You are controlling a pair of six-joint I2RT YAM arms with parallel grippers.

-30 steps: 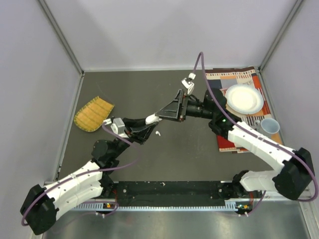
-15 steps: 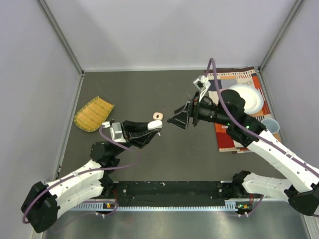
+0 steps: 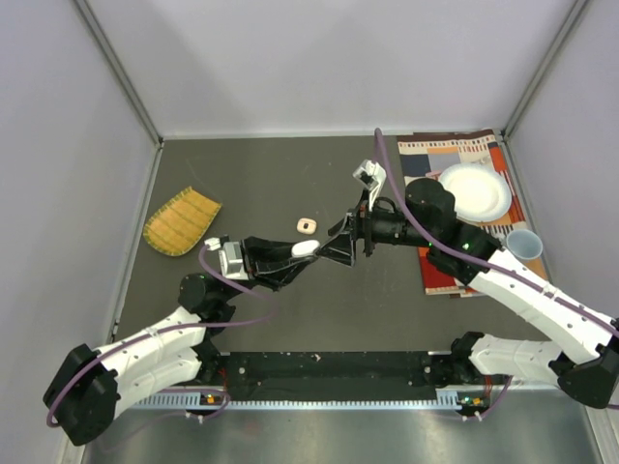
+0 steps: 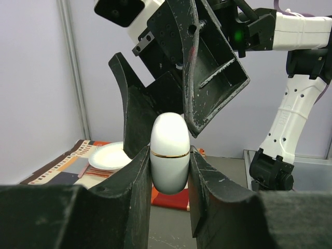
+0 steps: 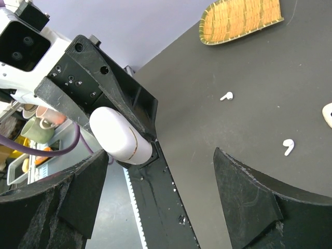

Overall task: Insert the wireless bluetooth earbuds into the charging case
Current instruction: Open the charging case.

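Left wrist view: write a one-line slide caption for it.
Left gripper clamps the closed white charging case upright; right gripper hovers open just beyond.

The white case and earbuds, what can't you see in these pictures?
Left wrist view: the white case's lower end is hidden between the left gripper's fingers.
All views: its lid is shut, hiding the inside.
Right wrist view: the right edge cuts off a pale peach thing.
Top view: the white earbuds are too small to find.

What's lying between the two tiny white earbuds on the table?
Nothing. Only bare dark tabletop separates the farther white stemmed earbud from the nearer white stemmed earbud; the right wrist view shows it.
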